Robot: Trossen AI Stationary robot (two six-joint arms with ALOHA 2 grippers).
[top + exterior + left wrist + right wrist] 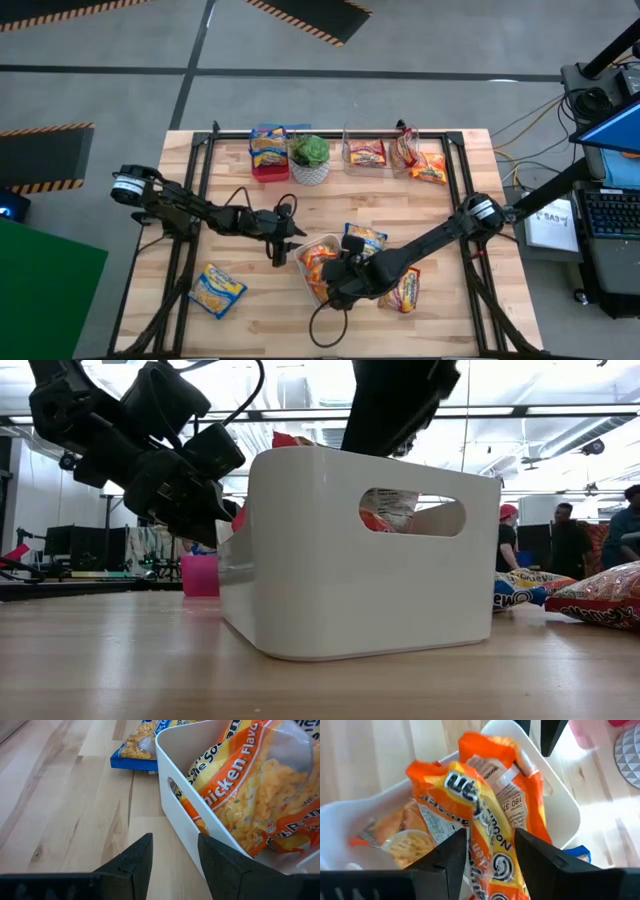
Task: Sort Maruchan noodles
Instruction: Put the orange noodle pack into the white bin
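A white bin (300, 258) stands mid-table, near side, with several orange-edged noodle packets (250, 795) inside. My right gripper (491, 855) hovers over the bin (560, 795), part open, with one orange packet (480, 810) between its fingers. My left gripper (174, 852) is open, low at the bin's left wall (180, 820), with bare table between its fingers. Whether one finger touches the wall, I cannot tell. Loose packets lie flat on the table: a blue one (217, 290) to the left, another blue one (365, 238) and a red one (405, 290) to the right. My right gripper has the upper end of the orange packet between its two fingers, not yet pinched, pointing down into the bin. The packet is bent and stands tilted, and its lower end (427, 775) rests among the other packets in the bin.
Along the far edge stand a pink bin with a blue packet (268, 150), a potted plant (310, 155), a clear bin with a red packet (367, 152) and more packets (428, 168). Bare wood lies left of the white bin. People stand in the room behind (565, 540).
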